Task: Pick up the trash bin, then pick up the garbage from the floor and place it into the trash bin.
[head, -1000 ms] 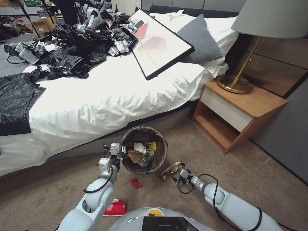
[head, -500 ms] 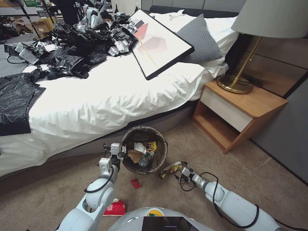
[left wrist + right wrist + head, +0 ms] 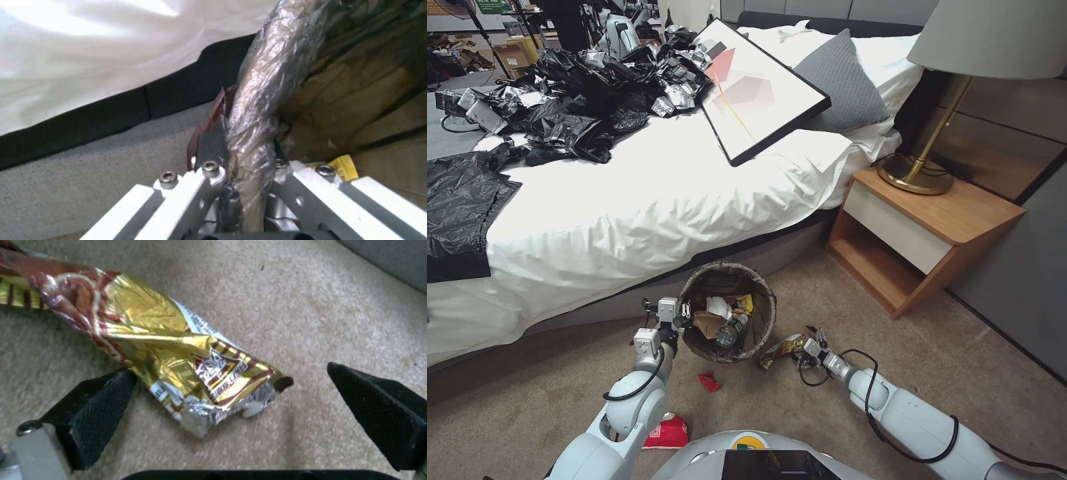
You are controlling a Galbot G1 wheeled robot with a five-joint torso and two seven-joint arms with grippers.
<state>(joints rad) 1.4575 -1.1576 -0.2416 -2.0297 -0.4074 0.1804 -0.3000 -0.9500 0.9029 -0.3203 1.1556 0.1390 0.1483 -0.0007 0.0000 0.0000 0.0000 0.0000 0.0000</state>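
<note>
While clamped on the liner-wrapped rim, left gripper [image 3: 684,313] holds trash bin [image 3: 766,313] just off the bed base [image 3: 594,307], fingers closed either side of the rim in the left wrist view [image 3: 249,156]. Inside the bin: brown paper, white tissue, green-labelled bottle, yellow wrapper. On the floor [image 3: 960,373], to the bin's right and just beside its wall, gold-and-brown snack wrapper [image 3: 782,348]. Right gripper [image 3: 812,341] low over the carpet at the wrapper's right-hand end, fingers spread wide and empty. From the right wrist view: wrapper [image 3: 178,363] lying slantwise, long axis running away from the gripper toward the bin, crumpled near end sitting between the two black pads, one pad [image 3: 102,406] touching or nearly touching its edge, the other [image 3: 378,413] well clear. Wrapper off-centre in the gap, closer to one pad. Right arm plainly the nearer one; left occupied with the bin. Judged step: closing on the wrapper's near end across its short width. Elsewhere on the carpet: small flat red packet [image 3: 709,381] in front of the bin, crushed red cup [image 3: 667,433] close by the robot's base, both on the left-arm side.
</note>
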